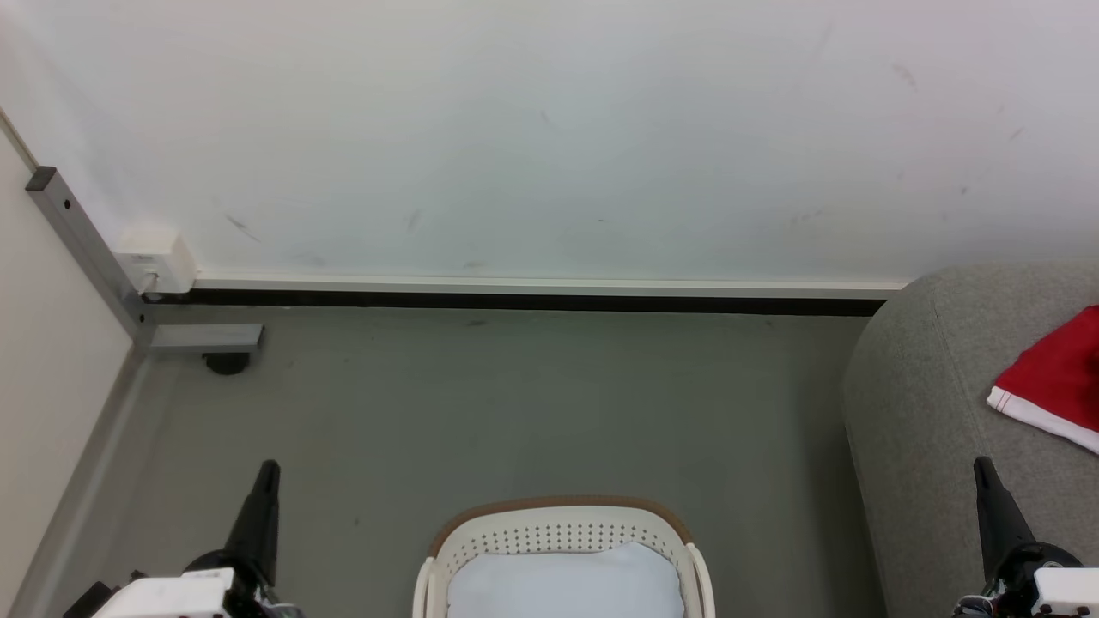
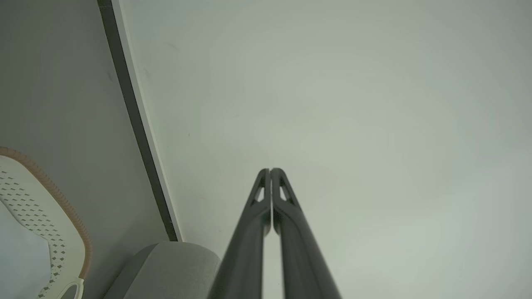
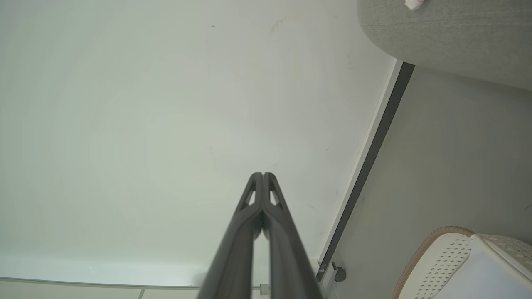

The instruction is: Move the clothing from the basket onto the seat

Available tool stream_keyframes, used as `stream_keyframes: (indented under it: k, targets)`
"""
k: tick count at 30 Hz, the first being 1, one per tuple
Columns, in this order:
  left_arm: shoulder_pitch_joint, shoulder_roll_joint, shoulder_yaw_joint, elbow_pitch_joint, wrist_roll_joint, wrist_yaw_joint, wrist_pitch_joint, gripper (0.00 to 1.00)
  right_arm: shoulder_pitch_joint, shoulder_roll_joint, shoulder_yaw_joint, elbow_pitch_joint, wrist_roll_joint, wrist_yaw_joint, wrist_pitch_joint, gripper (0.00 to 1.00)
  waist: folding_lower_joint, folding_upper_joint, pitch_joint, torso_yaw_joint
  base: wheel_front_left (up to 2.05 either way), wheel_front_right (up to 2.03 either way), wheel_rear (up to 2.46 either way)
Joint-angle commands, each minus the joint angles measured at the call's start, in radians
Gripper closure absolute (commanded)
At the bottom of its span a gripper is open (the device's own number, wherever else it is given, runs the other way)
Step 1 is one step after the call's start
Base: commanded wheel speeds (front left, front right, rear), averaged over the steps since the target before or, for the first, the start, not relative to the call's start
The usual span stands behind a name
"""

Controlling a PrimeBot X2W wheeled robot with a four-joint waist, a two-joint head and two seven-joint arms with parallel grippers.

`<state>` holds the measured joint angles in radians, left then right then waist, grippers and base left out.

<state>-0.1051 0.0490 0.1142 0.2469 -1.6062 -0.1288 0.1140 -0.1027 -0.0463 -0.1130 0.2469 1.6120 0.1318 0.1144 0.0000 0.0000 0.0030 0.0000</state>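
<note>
Presently counted: one basket, one seat, one visible piece of clothing, two claws.
Basket: roundish white perforated plastic with a brown rim band; stands on the grey floor, beside the seat.
Basket content: smooth pale fabric.
Seat: grey woven upholstery with a rounded, padded edge.
Clothing: soft red cloth with a white hem and a thin red stripe.
Clothing location: on the seat, cut off by the head view's right edge.
Clothing axis: the hem runs diagonally and faces lower left; full length cannot be told.
Left claw: fingers together.
Right claw: fingers together.
</note>
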Motion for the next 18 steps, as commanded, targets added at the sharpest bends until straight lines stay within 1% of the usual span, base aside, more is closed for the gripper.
stream_keyframes:
  k: [1, 18]
  targets:
    - [-0.009, 0.002, 0.002, -0.003, -0.012, -0.004, 0.004, 1.0, -0.013, -0.007, -0.003, -0.005, 0.002, -0.002, 0.003, 1.0, 0.0, 0.0, 0.0, 0.0, 0.0, 0.0, 0.0]
    - [-0.009, 0.002, 0.002, -0.003, -0.012, -0.004, 0.004, 1.0, -0.013, -0.007, -0.003, -0.005, 0.002, -0.002, 0.003, 1.0, 0.0, 0.0, 0.0, 0.0, 0.0, 0.0, 0.0]
